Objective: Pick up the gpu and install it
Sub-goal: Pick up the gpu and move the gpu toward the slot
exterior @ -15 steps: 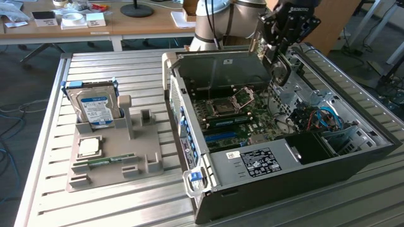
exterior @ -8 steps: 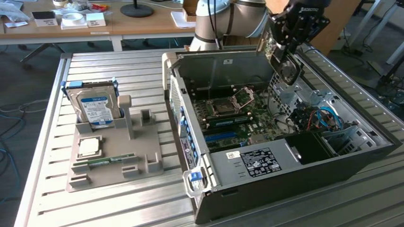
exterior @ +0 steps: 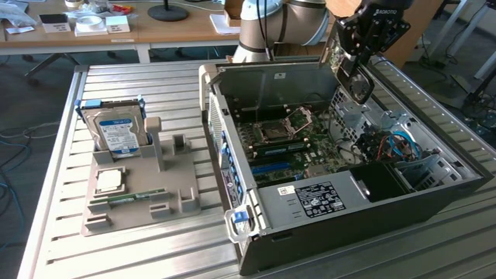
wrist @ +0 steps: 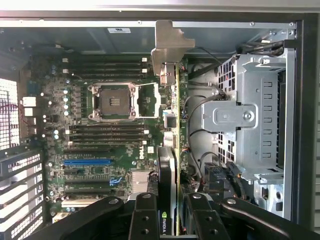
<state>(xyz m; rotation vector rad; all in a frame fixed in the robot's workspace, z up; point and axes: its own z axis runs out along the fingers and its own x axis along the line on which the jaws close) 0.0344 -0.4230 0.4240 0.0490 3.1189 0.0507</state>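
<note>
Your pincer is clamped on the graphics card, held above the open computer case, at about one o'clock from the main board in the exterior view. The card looks crosswise to the blue slot. Turn it parallel, with the silver bracket toward the vented wall, and keep it untilted.

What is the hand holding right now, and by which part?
The hand holds the flat green-and-black graphics card with the silver end bracket, clamped across its faces at the black cooler end, away from the bracket.
</note>
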